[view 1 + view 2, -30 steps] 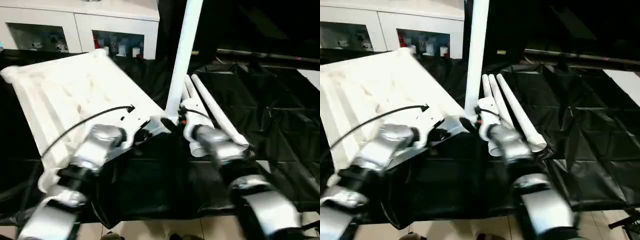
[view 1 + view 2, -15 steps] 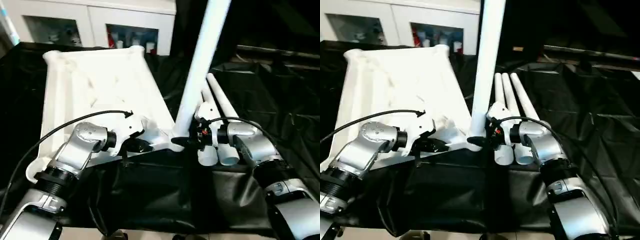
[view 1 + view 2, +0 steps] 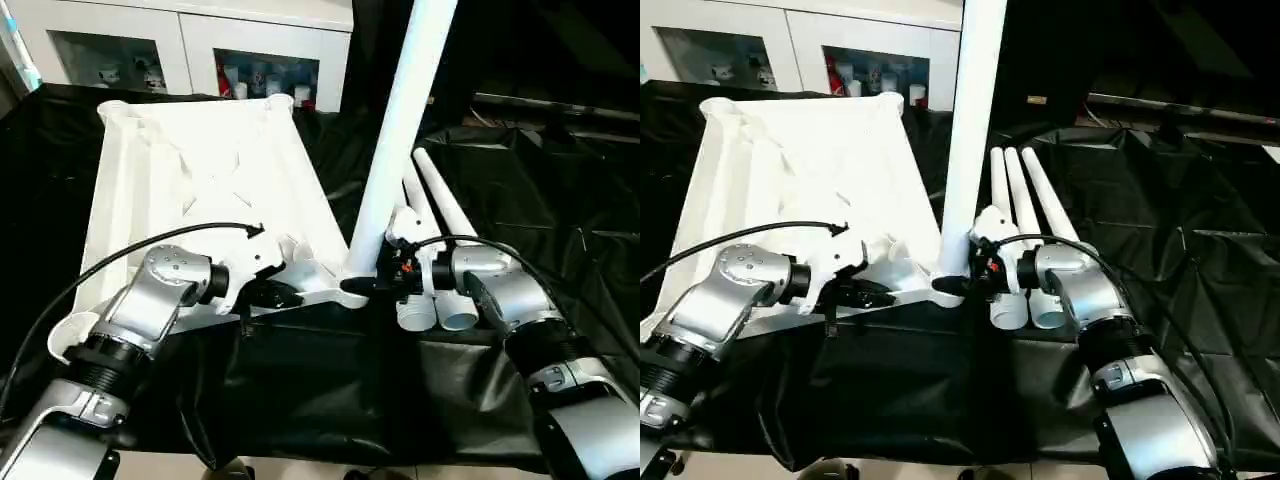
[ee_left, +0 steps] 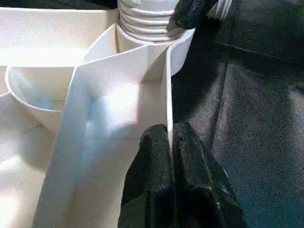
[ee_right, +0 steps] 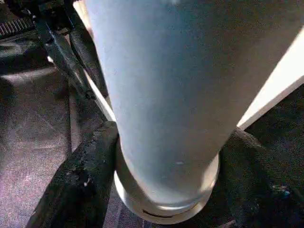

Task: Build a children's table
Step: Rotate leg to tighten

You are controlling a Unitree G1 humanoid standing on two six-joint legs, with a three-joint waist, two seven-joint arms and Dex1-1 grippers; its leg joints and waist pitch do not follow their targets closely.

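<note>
The white table top (image 3: pixel 200 190) lies upside down on the black-covered table, ribbed underside up. One white tube leg (image 3: pixel 400 130) stands upright in the top's near right corner socket (image 4: pixel 152 28). My right gripper (image 3: pixel 362 285) is shut on this leg's base, its fingers (image 5: pixel 80 185) on either side of the tube. My left gripper (image 3: pixel 285 296) is shut on the top's thin near rim (image 4: pixel 167 99), just left of the socket. Three more legs (image 3: pixel 1025 225) lie side by side to the right of the standing leg.
A white cabinet with glass doors (image 3: pixel 190 50) stands behind the table. Black sheeting (image 3: pixel 540 180) covers the table to the right and hangs over its front edge. Light floor tiles (image 3: pixel 300 468) show below.
The camera view has steadied and shifted slightly. Both grippers hold as before, and the leg stays upright in the corner socket.
</note>
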